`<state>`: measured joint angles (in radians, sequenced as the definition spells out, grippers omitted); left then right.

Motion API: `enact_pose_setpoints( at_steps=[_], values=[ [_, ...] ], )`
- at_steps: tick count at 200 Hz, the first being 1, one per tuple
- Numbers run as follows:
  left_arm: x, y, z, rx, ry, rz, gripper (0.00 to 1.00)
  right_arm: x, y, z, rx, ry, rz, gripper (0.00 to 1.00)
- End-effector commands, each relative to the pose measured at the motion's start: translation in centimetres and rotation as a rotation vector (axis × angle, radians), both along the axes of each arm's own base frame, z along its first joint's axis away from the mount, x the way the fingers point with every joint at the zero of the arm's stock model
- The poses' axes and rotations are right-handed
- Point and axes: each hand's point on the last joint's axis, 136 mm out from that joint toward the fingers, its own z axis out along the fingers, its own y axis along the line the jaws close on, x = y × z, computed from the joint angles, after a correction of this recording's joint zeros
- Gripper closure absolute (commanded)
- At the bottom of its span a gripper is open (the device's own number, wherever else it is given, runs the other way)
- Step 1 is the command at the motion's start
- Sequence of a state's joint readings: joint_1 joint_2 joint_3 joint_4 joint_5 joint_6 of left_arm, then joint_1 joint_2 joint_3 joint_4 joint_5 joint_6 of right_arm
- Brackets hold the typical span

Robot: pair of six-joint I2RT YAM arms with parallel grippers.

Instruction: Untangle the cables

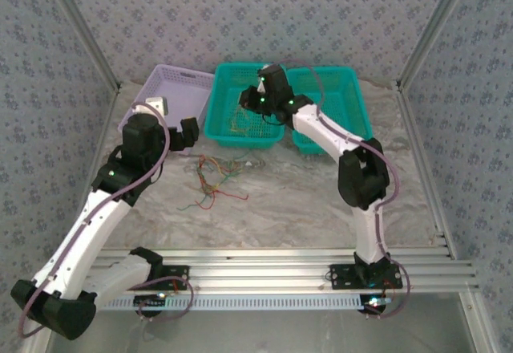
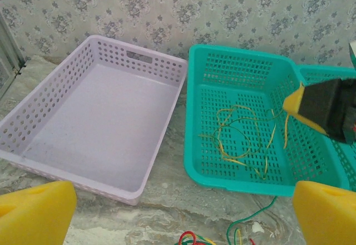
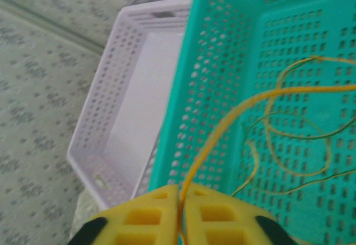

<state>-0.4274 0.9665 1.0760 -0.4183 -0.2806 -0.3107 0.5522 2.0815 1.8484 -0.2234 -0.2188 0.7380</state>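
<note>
A tangle of red, green and yellow cables [image 1: 215,178] lies on the marble table in front of the baskets; its top edge shows in the left wrist view as a red loop [image 2: 194,238] and a green strand [image 2: 251,216]. Several yellow and green cables [image 2: 239,139] lie loose in the left teal basket [image 2: 192,117]. My right gripper [image 3: 181,192] hangs over that basket [image 1: 212,128], its yellow pads shut on a yellow cable [image 3: 222,128] that arcs down to the basket floor. My left gripper [image 2: 181,214] is open above the table near the tangle, holding nothing.
An empty lilac basket [image 1: 160,88] stands at the back left, touching the teal basket. A second teal basket [image 1: 353,88] stands to the right, partly under the right arm. Patterned walls close in the table on three sides.
</note>
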Motion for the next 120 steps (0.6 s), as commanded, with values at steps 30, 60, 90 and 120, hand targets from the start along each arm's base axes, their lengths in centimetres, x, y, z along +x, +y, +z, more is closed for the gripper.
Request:
enact_pose_setpoints(
  at_steps=[30, 60, 90, 120],
  values=[
    [0.2, -0.3, 0.0, 0.017, -0.004, -0.014, 0.0, -2.9, -0.9, 0.6, -0.14, 0.002, 0.031, 0.35],
    [0.3, -0.3, -0.2, 0.024, 0.0, -0.011, 0.0, -5.0, -2.1, 4.4, -0.258, -0.144, 0.035, 0.27],
    [0.2, -0.3, -0.2, 0.026, -0.001, -0.011, 0.0, -8.4, -1.7, 6.7, -0.357, -0.23, 0.076, 0.24],
    [0.1, 0.3, 0.1, 0.042, -0.015, 0.017, 0.0, -13.4, -0.1, 5.0, -0.353, -0.244, 0.181, 0.26]
  ],
)
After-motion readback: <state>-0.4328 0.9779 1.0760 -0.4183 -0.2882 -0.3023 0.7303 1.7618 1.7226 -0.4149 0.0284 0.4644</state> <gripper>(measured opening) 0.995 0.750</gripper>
